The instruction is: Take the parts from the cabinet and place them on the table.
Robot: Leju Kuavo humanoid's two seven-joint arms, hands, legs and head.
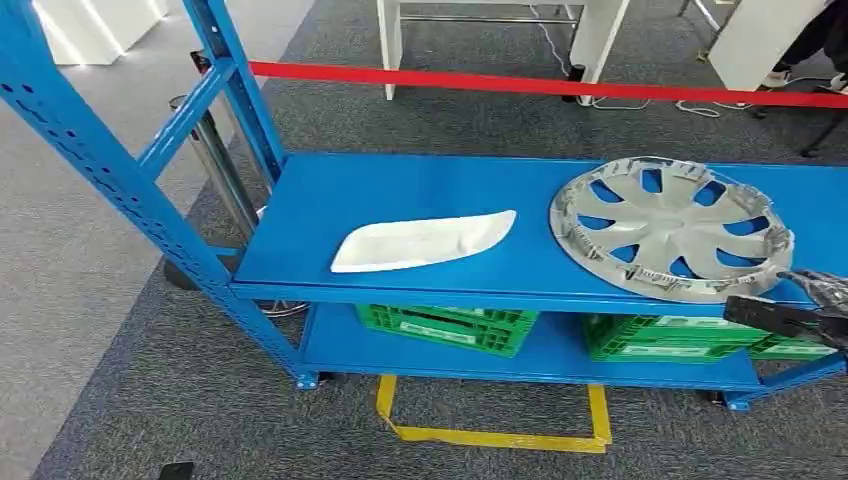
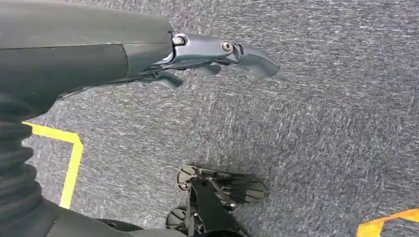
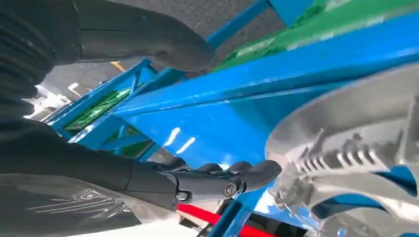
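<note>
The right hand [image 1: 800, 312] reaches in at the front edge of the blue metal shelf [image 1: 420, 190], its dark fingers [image 3: 232, 175] stretched out straight beside the rim of the round silver plastic hubcap [image 1: 672, 228], thumb apart, gripping nothing; whether they touch the rim is unclear. The hubcap lies flat on the shelf's right part. A white curved plastic panel [image 1: 425, 241] lies to its left, well apart. Green plastic crates [image 1: 447, 327] sit on the tier below. The left hand [image 2: 212, 57] hangs above grey carpet [image 2: 321, 123], fingers loosely extended, holding nothing.
</note>
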